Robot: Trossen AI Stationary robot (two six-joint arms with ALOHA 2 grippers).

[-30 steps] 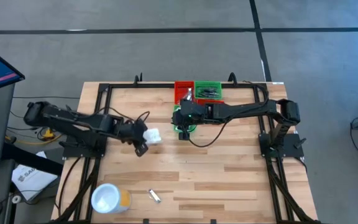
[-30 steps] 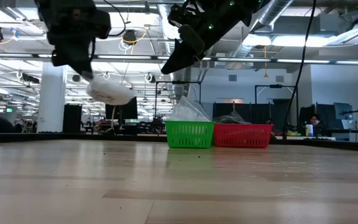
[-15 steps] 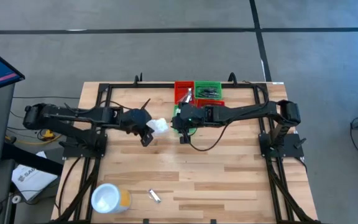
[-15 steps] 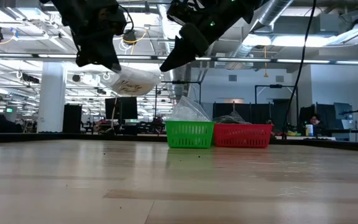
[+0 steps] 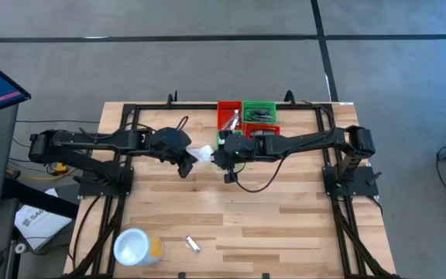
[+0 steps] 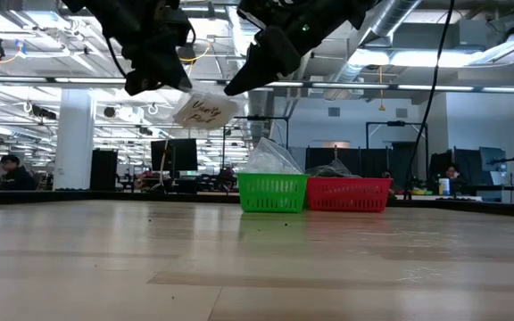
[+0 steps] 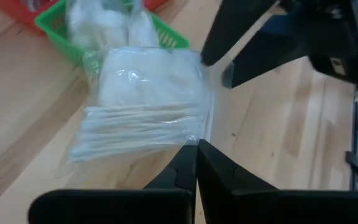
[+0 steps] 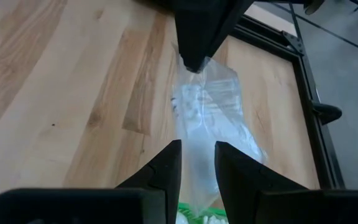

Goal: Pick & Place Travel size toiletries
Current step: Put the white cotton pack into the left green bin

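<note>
Left wrist view: the left pincer (image 7: 196, 149) has its two dark fingers pressed together on the edge of a white plastic-wrapped packet (image 7: 143, 106) holding thin white sticks and soft white pads. In the high view that packet (image 5: 200, 153) hangs in the air between the left pincer (image 5: 186, 164) and the right pincer (image 5: 224, 161), just beside both, above the bare wooden desk (image 5: 285, 209). The right pincer's fingers stand slightly spread with the packet ahead of them; whether they touch it is hard to tell. Just beyond the right pincer sit a green plastic bin (image 5: 259, 113) and a red plastic bin (image 5: 228, 113) at the desk's far edge. The near half of the desk is mostly open, with a white round tub (image 5: 134, 247) and a thin silver sachet (image 5: 193, 245) well in front of the left pincer. Compared with a second earlier, the left pincer has carried the packet closer to the right pincer and the bins.
</note>
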